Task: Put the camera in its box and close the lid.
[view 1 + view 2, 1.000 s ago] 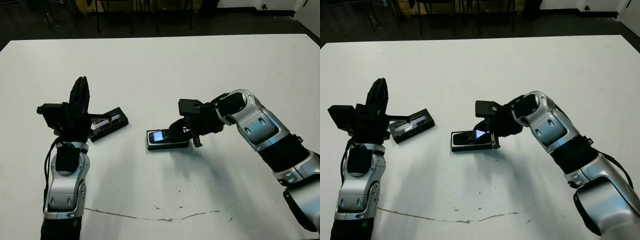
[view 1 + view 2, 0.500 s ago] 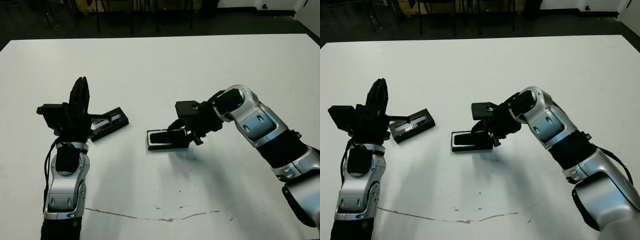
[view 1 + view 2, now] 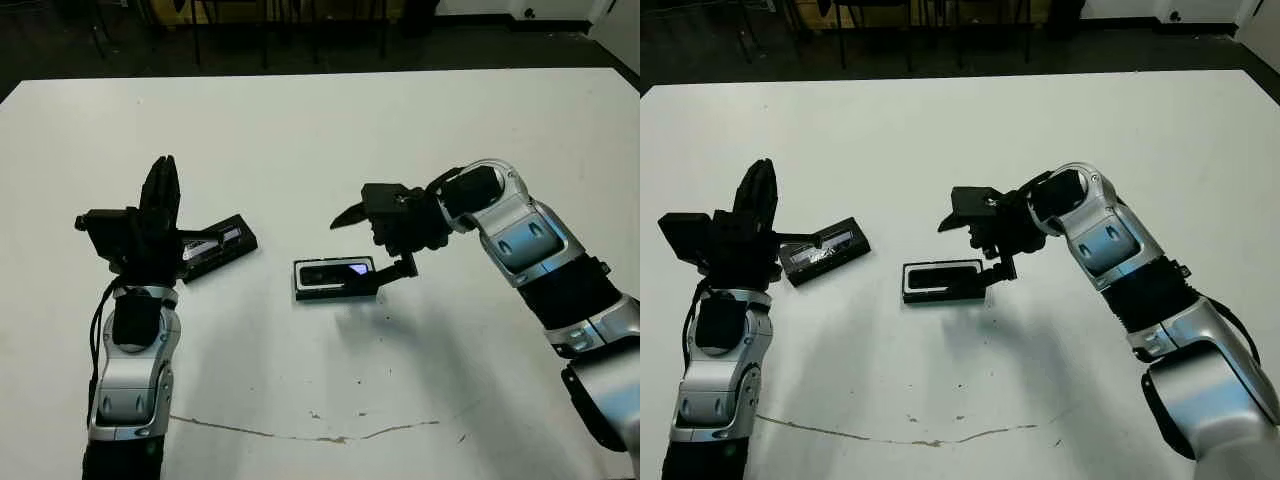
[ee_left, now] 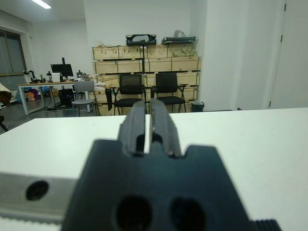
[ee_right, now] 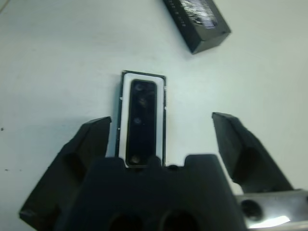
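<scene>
Our right hand (image 3: 378,240) hovers with its two black fingers spread wide and holding nothing, poised just above the box (image 3: 335,279) near the middle of the white worktop (image 3: 330,130). The camera (image 5: 141,118) lies flat inside the box's white lining. Our left hand (image 3: 160,195), fingers pressed together and pointing upward, stands beside the lid (image 3: 215,246), which rests apart from the box, its silvery strip facing up.
</scene>
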